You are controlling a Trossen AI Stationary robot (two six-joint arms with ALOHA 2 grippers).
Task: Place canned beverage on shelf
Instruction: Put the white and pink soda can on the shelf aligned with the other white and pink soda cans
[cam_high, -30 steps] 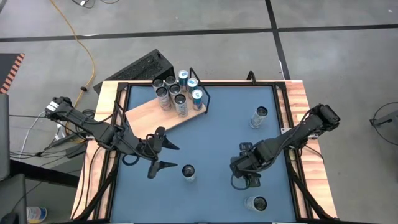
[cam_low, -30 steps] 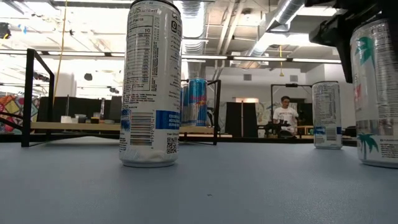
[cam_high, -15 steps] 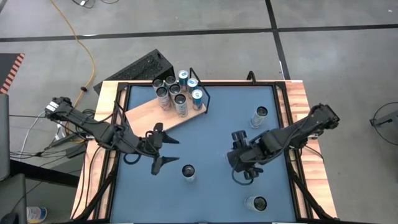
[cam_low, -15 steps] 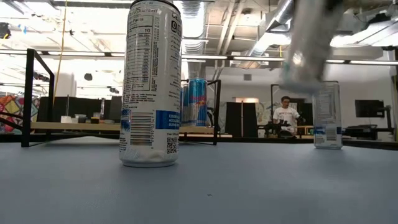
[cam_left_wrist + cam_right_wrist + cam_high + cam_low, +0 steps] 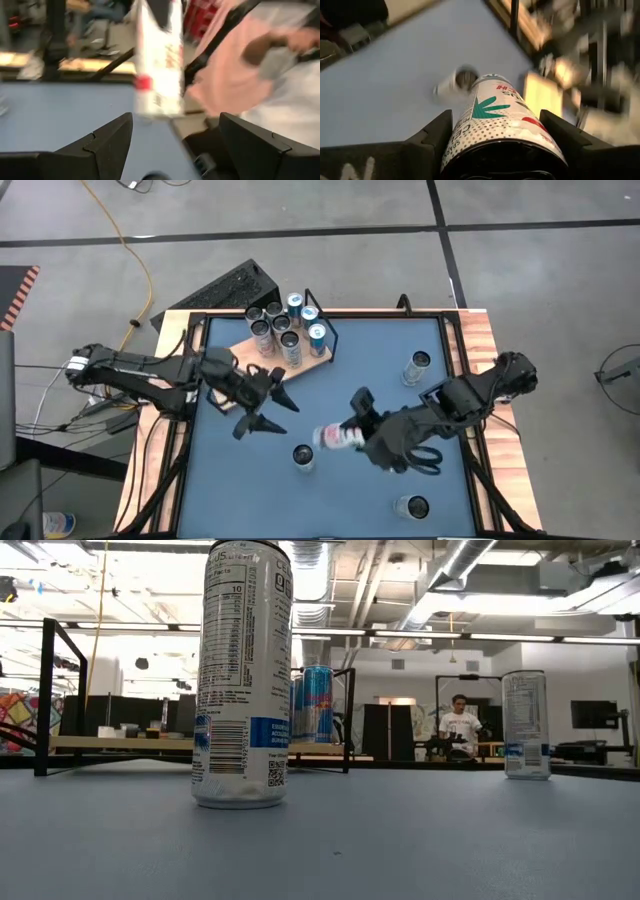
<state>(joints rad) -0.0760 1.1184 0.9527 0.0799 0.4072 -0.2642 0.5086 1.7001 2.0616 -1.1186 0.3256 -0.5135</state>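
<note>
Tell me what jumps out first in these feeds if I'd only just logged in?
The right gripper holds a white can tipped sideways above the middle of the blue table. The left gripper hangs open close by, pointing toward it. At the table's far edge, the shelf already carries a tight cluster of cans, and three loose cans stand on the tabletop.

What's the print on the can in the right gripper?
White can with a green palm-leaf graphic, black dots and red lettering; clearest in the right wrist view.
</note>
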